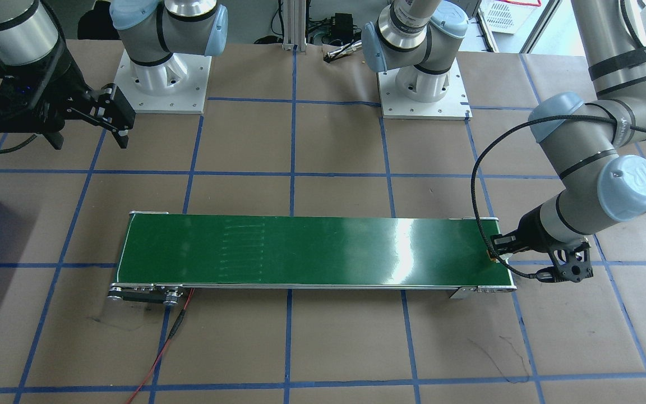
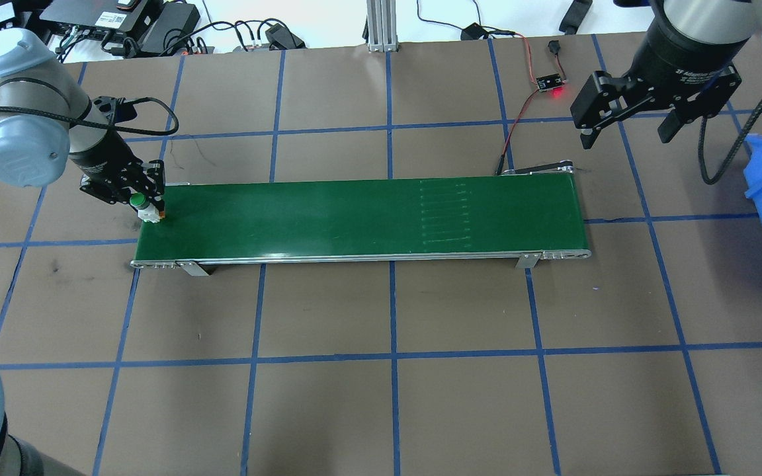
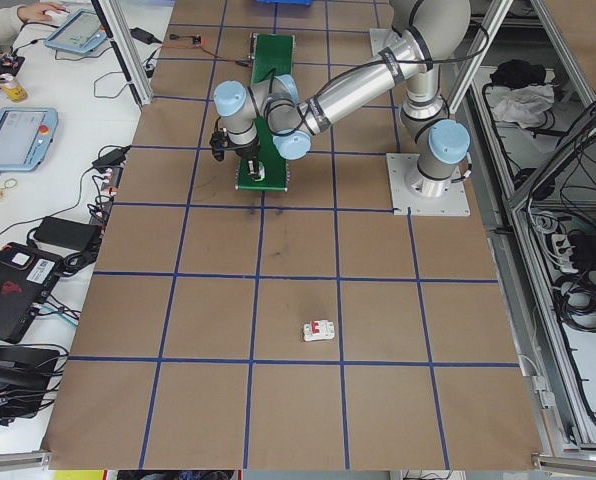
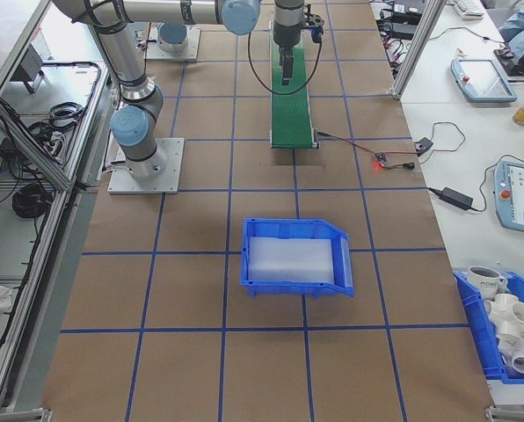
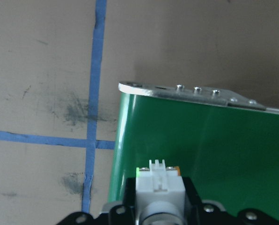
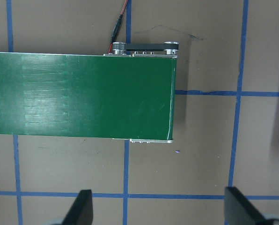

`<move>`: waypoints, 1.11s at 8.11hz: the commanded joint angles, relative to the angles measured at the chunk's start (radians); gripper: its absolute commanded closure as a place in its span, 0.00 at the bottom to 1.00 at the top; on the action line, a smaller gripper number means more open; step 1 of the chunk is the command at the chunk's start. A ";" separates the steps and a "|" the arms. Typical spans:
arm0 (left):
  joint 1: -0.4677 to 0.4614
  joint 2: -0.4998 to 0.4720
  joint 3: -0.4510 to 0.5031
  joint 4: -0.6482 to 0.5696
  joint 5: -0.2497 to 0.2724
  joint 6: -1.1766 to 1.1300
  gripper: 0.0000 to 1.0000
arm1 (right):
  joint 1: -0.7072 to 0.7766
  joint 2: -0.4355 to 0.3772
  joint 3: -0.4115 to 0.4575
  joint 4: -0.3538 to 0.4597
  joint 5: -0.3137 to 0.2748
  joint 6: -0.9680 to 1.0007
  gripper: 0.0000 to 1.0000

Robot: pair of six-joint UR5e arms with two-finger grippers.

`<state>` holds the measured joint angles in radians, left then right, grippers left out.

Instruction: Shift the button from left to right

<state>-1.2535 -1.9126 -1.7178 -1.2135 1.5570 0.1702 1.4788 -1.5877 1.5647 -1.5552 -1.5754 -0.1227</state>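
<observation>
At the left end of the long green conveyor belt (image 2: 361,215), the left gripper (image 2: 146,208) is holding the small push-button with the round green cap and white body (image 2: 145,209), its fingers pinching the button's body from both sides. The button's lower end is sitting at or just above the belt surface, right by the belt's left edge; whether it is touching is hard to tell. In the left wrist view, the white body (image 5: 159,185) is filling the gap between the black fingers, with green belt beneath and ahead of it.

So the task looks to be at an early stage: the button is on the left side, gripped, and the whole run to the right is yet to come. Judging from this, the release onto the belt is the step in hand, and the far-end pickup is left to do.

Over at the belt's right end, the right gripper (image 2: 626,119) is hovering above the brown paper-covered tabletop (image 2: 394,370), fingers spread wide and holding nothing; its wrist camera is looking down on the bare right end of the belt (image 6: 83,93).

Containers now: a blue plastic bin (image 4: 295,257) is sitting on the tabletop beyond the belt's right end, and it is showing nothing inside.
</observation>
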 commanded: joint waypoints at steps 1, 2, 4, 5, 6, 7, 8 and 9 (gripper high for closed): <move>-0.017 0.000 0.000 0.003 0.006 -0.025 0.23 | 0.000 0.000 0.000 0.000 0.000 0.000 0.00; -0.017 0.007 0.001 -0.012 0.009 -0.023 0.00 | 0.000 0.000 0.000 0.000 0.000 0.000 0.00; -0.062 0.093 0.000 -0.096 0.002 -0.021 0.00 | 0.000 0.000 0.000 0.001 0.000 0.000 0.00; -0.099 0.146 -0.003 -0.118 0.003 -0.031 0.00 | 0.000 0.000 0.000 0.000 0.000 0.000 0.00; -0.136 0.199 -0.005 -0.124 0.005 -0.031 0.00 | 0.000 0.002 0.000 0.001 0.002 0.000 0.00; -0.151 0.248 -0.006 -0.145 0.011 -0.046 0.00 | 0.000 0.002 0.000 0.001 0.000 0.000 0.00; -0.152 0.295 -0.006 -0.156 0.015 -0.082 0.00 | 0.000 0.002 0.000 0.001 0.000 0.000 0.00; -0.156 0.311 -0.009 -0.153 0.012 -0.095 0.00 | 0.000 0.002 -0.002 0.001 0.000 0.000 0.00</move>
<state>-1.3968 -1.6599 -1.7236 -1.3568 1.5682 0.1102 1.4787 -1.5864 1.5646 -1.5540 -1.5752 -0.1227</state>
